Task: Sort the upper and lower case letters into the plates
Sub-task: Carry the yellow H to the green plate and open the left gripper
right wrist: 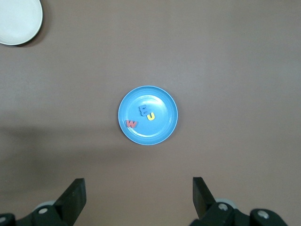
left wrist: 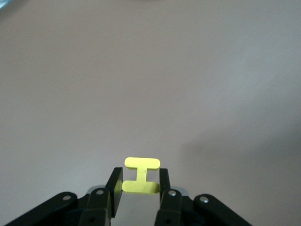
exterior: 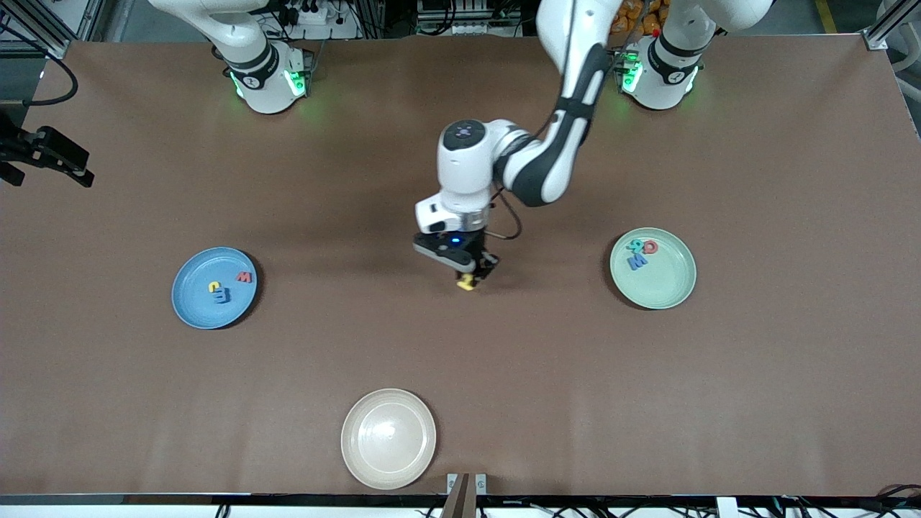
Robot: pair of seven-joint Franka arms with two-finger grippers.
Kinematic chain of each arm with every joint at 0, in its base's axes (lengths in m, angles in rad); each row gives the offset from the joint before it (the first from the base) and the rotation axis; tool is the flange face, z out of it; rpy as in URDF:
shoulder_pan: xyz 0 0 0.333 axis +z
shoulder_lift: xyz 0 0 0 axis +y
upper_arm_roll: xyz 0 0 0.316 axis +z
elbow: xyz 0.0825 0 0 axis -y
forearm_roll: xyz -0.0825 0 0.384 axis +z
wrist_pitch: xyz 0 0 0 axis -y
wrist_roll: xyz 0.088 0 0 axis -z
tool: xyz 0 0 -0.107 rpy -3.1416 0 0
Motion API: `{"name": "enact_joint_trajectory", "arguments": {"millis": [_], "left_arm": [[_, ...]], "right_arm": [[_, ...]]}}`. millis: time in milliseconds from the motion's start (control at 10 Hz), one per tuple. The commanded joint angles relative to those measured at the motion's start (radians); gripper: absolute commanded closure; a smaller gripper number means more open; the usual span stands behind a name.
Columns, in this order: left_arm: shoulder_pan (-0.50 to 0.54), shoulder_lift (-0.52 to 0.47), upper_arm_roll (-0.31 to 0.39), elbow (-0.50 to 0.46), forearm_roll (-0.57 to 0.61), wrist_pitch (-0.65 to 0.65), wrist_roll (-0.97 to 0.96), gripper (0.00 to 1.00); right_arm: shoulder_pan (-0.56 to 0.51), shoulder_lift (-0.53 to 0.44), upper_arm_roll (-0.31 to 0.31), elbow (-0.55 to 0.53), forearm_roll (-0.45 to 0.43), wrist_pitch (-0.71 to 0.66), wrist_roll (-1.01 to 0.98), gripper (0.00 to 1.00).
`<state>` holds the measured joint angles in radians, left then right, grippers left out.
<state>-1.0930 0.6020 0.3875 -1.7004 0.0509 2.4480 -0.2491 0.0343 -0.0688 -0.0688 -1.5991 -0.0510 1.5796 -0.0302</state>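
Letters first: a yellow H point(left wrist: 141, 175) sits pinched between the fingers of the left end effector point(exterior: 471, 277), which is clamped on the ends of one of its legs over the middle of the brown worktop point(exterior: 460, 345). The left arm reaches in from its base with the elbow bent and the wrist pointing down at a slant, so the end effector hangs low over the worktop (whether the H is touching it or just above, I can't tell).

The right end effector point(right wrist: 138, 195) hangs high over the blue plate point(exterior: 214, 288) with its fingers spread wide and nothing between them. In the front view that arm's base and fingers show, much of the rest is out of frame.

Blue plate, toward the right arm's end, holds three letters: a red W point(right wrist: 131, 124), a yellow one point(right wrist: 151, 116) and a blue one point(right wrist: 142, 110) (those two are too small to read for sure). Green plate point(exterior: 652, 267), toward the left arm's end, holds a red O-like piece point(exterior: 650, 247), a teal one point(exterior: 634, 245) and a blue one point(exterior: 637, 262), bunched at its rim and hard to read.

A cream plate point(exterior: 388, 439) lies nearest the front camera.
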Motion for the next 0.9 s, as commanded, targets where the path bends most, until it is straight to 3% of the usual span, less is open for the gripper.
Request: {"name": "enact_joint_trajectory", "arguments": {"millis": [0, 200, 300, 600, 800], "left_arm": [[0.12, -0.224, -0.022, -0.154, -0.017, -0.233, 0.21, 0.93], [0.232, -0.284, -0.022, -0.171, -0.017, -0.386, 0.312, 0.93], [0.286, -0.313, -0.022, -0.218, -0.016, -0.391, 0.35, 0.93], [0.43, -0.337, -0.028, -0.313, -0.016, -0.362, 0.453, 0.93], [0.51, -0.324, -0.032, -0.395, -0.016, -0.229, 0.516, 0.93]], "right_arm": [[-0.005, 0.003, 0.003, 0.015, 0.011, -0.017, 0.013, 0.0], [-0.005, 0.001, 0.003, 0.014, 0.013, -0.021, 0.013, 0.0], [-0.005, 0.001, 0.003, 0.014, 0.014, -0.021, 0.013, 0.0], [-0.007, 0.003, -0.002, 0.021, 0.017, -0.026, 0.012, 0.0], [-0.007, 0.001, 0.0, 0.019, 0.017, -0.026, 0.012, 0.0]]}}
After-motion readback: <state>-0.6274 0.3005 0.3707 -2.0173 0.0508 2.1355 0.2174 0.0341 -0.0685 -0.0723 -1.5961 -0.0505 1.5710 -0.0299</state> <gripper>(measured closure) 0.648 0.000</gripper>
